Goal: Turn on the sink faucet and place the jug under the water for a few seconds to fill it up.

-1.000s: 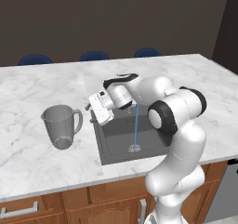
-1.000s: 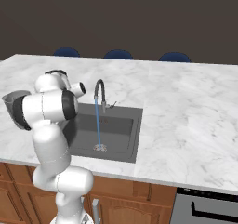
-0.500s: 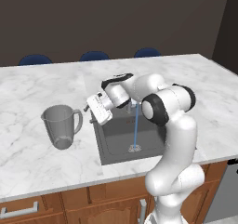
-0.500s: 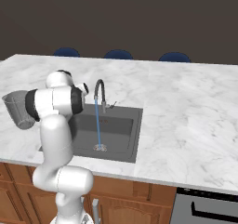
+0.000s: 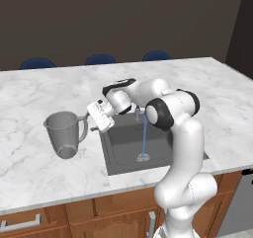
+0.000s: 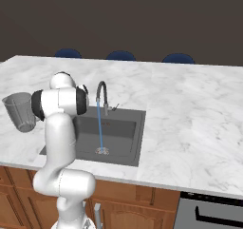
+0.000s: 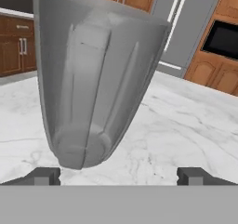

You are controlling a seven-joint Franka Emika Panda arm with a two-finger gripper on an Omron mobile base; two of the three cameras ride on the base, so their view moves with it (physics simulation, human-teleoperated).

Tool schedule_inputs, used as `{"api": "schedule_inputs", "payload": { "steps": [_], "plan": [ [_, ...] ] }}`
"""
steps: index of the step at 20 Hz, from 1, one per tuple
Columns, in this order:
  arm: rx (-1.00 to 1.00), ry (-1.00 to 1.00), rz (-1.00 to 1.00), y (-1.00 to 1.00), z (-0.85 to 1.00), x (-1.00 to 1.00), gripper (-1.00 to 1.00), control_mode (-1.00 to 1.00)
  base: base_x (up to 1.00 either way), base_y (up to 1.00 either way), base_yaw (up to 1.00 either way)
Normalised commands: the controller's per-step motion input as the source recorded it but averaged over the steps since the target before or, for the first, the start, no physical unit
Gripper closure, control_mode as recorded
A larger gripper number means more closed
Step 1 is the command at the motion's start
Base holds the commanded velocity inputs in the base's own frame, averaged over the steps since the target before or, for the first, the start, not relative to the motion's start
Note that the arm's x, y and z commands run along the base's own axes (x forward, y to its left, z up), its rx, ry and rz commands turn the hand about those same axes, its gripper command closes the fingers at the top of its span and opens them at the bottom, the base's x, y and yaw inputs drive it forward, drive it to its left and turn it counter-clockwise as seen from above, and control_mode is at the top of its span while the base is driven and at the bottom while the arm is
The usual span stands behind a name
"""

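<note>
My two-finger gripper (image 5: pixel 94 117), jaws spread wide and empty, faces the translucent grey glass-like jug (image 5: pixel 64 133) standing upright on the white marble countertop (image 5: pixel 44 173) left of the dark sink (image 5: pixel 129 158). Likely rigid, slippery, fragile; I'd clamp its looped handle.

You're looking at a translucent, smooth grey glass-like jug (image 7: pixel 93 83) on a glossy white marble counter (image 7: pixel 186 125), above wooden cabinets (image 5: pixel 74 217).

One jug (image 5: pixel 64 136), one faucet (image 6: pixel 101 96), one sink (image 6: pixel 128 138), three blue chairs (image 5: pixel 101 59).
</note>
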Motion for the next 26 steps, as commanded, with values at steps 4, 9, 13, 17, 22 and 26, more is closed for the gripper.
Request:
{"api": "schedule_inputs", "payload": {
  "steps": [4,9,13,17,22,26],
  "plan": [
    [0.00,0.03,0.02,0.14,-0.01,0.19,-1.00,-1.00,0.00,0.00,0.00],
    [0.00,0.02,0.04,0.06,-0.08,0.24,-1.00,-1.00,0.00,0.00,0.00],
    [0.00,0.02,0.05,0.02,-0.12,0.20,-1.00,-1.00,0.00,0.00,0.00],
    [0.00,0.01,0.04,0.13,-0.09,0.07,-1.00,-1.00,0.00,0.00,0.00],
    [0.00,0.02,0.01,0.29,-0.01,0.00,-1.00,-1.00,0.00,0.00,0.00],
    [0.00,0.02,0.00,0.31,-0.01,0.00,-1.00,-1.00,0.00,0.00,0.00]
  ]
}}
